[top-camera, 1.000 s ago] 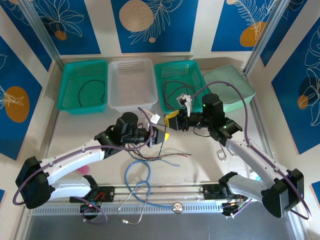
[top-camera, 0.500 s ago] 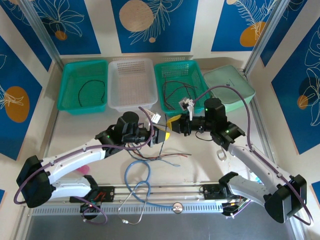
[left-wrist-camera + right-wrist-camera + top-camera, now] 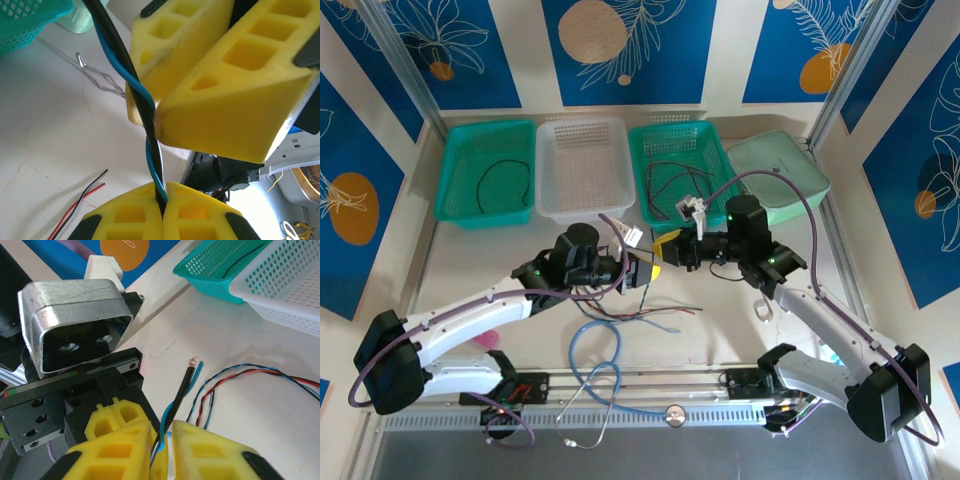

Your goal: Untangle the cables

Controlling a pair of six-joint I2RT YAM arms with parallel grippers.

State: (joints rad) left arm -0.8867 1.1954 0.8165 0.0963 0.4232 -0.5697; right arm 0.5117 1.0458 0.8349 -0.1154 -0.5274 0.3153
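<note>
The left fingers [image 3: 147, 202] are clenched on a black-and-blue pair [image 3: 150, 120] of wires twisted together. The right fingers [image 3: 187, 432] are closing on the same pair just beside them. The pair is held above the worktop [image 3: 740, 325], between the two arms.

The step in hand is judged to be untwisting. The grips should be drawn apart slowly, with one wrist turned against the twist, so that neither wire slips.

The twist itself is shown plainly in the left wrist view. The pair's free end [image 3: 193, 362] and the other cables [image 3: 240, 372], lying loose on the worktop, are shown in the right wrist view.
</note>
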